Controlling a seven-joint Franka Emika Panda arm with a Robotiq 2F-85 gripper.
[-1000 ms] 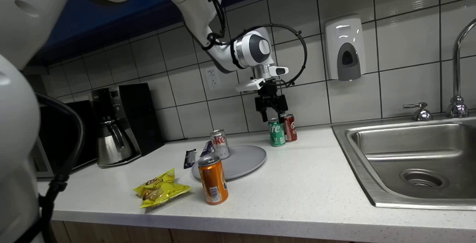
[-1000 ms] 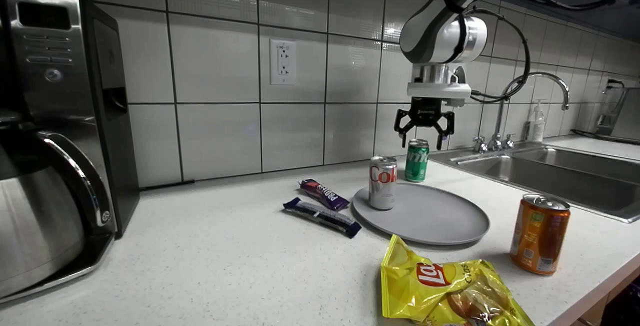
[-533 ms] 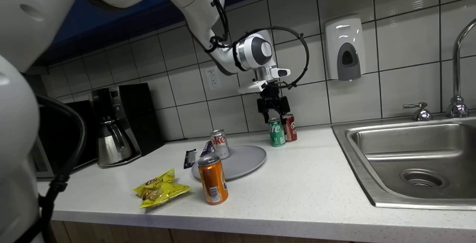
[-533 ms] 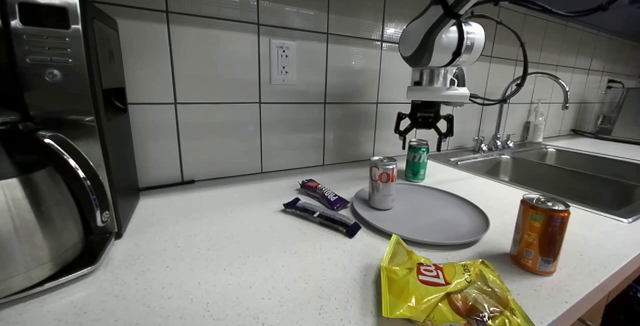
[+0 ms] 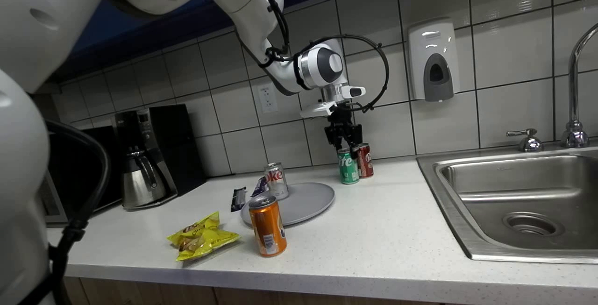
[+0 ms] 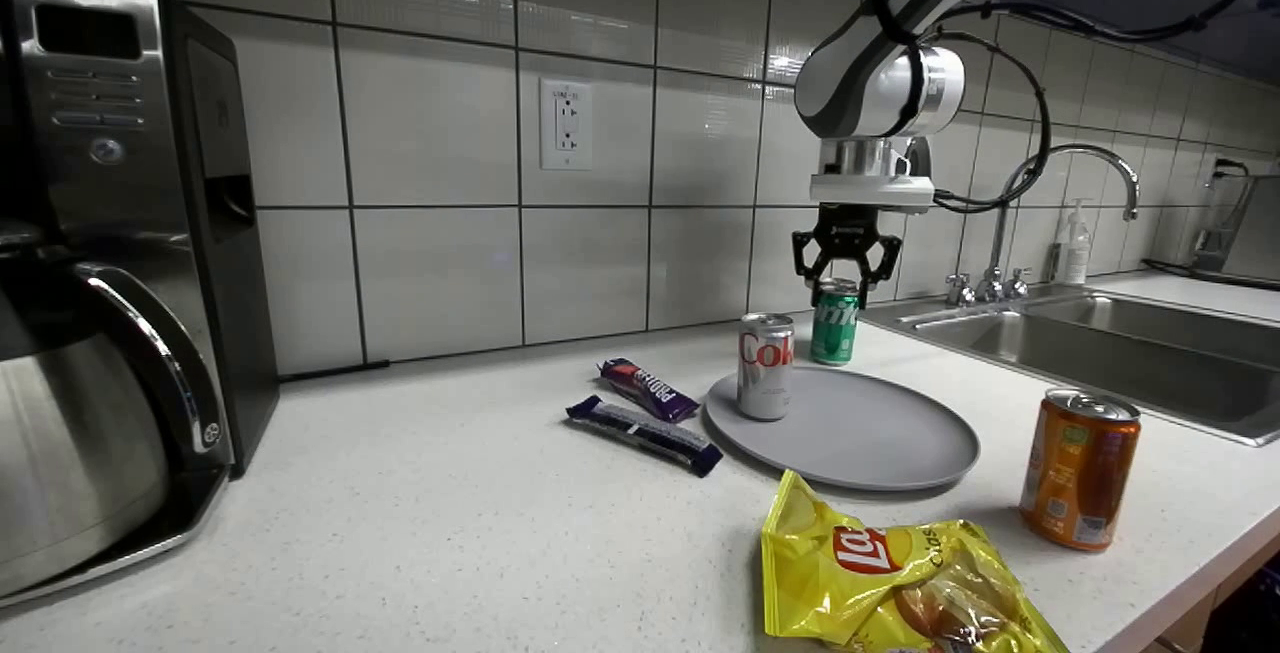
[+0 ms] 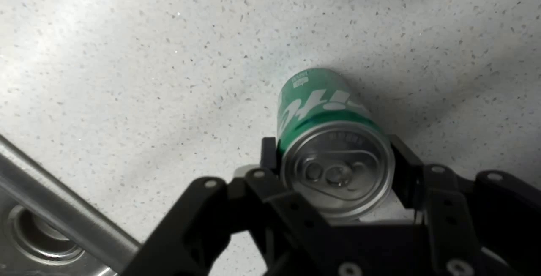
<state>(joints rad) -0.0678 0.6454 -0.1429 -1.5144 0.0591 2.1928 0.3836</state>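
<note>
My gripper (image 7: 334,151) points down over the green Sprite can (image 7: 323,96), its fingers against both sides of the can just below the rim. In both exterior views the green can (image 6: 834,338) stands upright on the counter. The gripper (image 5: 346,152) has its fingertips at the can's top there. Close beside it, a dark red can (image 5: 366,162) stands by the tiled wall, hidden in the wrist view. A silver Coke can (image 6: 765,378) rests upright on a grey plate (image 6: 890,443) nearby.
An orange can (image 6: 1080,473) and a yellow chips bag (image 6: 890,568) are near the counter's front. Two wrapped bars (image 6: 640,430) lie beside the plate. A steel sink (image 5: 448,216) borders the counter on one side, a coffee maker (image 5: 145,174) the other. A soap dispenser (image 5: 433,60) hangs above.
My gripper has come down slightly over the green can. Its fingers, spread wide before, have drawn in against the can's sides. The other objects have stayed in place.
</note>
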